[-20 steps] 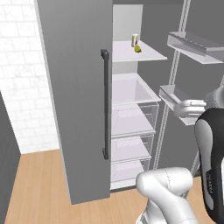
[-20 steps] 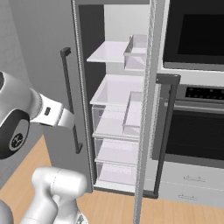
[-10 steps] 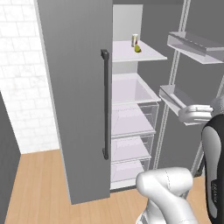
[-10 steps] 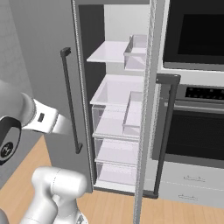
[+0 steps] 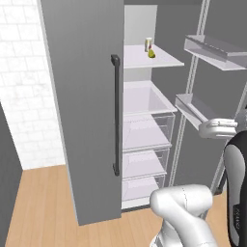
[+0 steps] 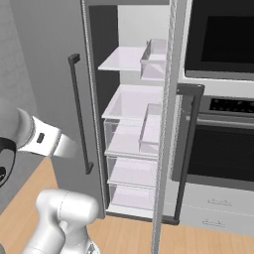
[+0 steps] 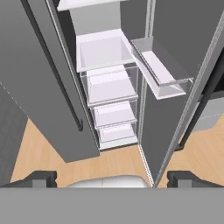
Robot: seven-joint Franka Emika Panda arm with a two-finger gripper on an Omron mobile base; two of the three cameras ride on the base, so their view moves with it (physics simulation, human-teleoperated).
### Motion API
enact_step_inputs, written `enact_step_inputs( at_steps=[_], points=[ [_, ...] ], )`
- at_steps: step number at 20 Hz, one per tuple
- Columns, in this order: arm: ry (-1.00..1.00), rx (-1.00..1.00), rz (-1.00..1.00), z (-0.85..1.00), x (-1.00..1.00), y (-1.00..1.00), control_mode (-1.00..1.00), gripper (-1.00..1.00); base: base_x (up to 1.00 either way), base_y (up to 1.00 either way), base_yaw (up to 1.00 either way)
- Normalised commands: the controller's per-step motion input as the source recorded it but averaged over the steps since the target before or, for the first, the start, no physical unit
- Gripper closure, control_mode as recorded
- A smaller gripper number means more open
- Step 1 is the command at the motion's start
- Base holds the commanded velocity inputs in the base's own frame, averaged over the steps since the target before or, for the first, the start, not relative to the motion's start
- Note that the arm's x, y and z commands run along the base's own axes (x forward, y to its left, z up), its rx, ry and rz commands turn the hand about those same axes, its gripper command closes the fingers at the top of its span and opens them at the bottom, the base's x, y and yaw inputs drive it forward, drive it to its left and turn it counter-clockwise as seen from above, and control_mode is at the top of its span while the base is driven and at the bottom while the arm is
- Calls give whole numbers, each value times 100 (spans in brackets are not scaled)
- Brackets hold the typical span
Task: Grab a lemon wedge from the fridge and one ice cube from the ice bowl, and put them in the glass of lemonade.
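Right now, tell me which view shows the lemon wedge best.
The left base view: the lemon wedge lies on the fridge's top shelf beside a small can. In the right base view and hand view I cannot make it out.

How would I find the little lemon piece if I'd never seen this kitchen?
Look at the tall grey fridge with one door swung open. On its top white shelf, near the middle, sits the lemon wedge, a tiny yellow-green bit. Right beside it stands a small can, which is taller, upright and cream-coloured.
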Motion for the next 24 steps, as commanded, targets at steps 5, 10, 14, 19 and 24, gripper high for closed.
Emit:
enact_step_inputs(
  at_steps=[5,10,14,19,24],
  points=[
    [0,0,0,0,0,0,100,-100,1,0,-14],
    [0,0,0,0,0,0,100,-100,26,0,-17],
    [0,0,0,0,0,0,100,-100,21,0,-10],
    [0,0,0,0,0,0,100,-100,46,0,-3],
    [0,0,0,0,0,0,100,-100,84,0,-2]
  ],
)
